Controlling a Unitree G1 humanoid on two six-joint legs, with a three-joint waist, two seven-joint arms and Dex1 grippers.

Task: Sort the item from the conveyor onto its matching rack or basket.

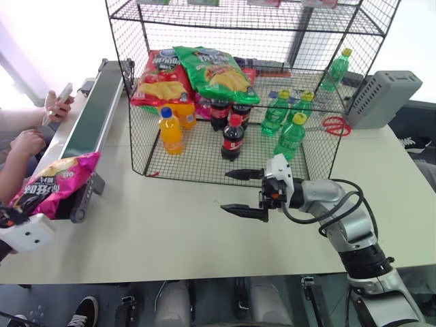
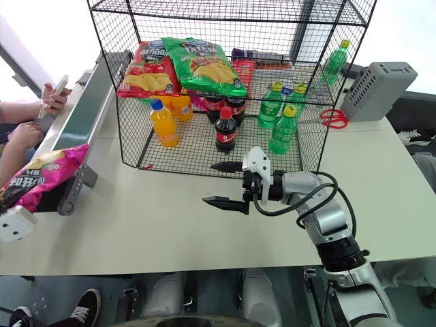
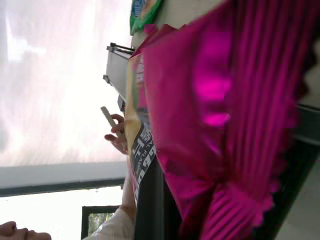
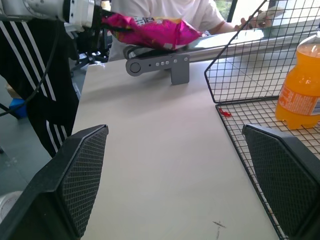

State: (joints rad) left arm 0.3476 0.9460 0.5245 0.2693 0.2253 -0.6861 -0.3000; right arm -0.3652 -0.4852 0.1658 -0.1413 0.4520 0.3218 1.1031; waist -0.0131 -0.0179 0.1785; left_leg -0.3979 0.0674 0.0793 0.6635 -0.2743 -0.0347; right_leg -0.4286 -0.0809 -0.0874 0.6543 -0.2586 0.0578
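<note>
The item, a magenta-pink crisp bag [image 1: 58,180], lies over the near end of the dark-green conveyor [image 1: 92,112] at the table's left edge. My left gripper [image 1: 12,215] is shut on the bag's near end; the left wrist view shows the bag's crimped pink seam [image 3: 220,115] right in front of it. The black wire rack [image 1: 197,146] stands at the back of the table. In front of the rack, over the bare table, my right gripper [image 1: 225,191] points left, open, with nothing between its fingers.
On the rack's tier above the lowest are a red crisp bag [image 1: 163,78] and a green crisp bag [image 1: 214,71]; on the lowest are an orange bottle [image 1: 170,131], cola bottles [image 1: 233,136] and green bottles [image 1: 289,136]. A person's hands with a phone [image 1: 58,102] are beside the conveyor. A grey slatted box [image 1: 385,95] and red scissors [image 1: 335,126] sit at the right.
</note>
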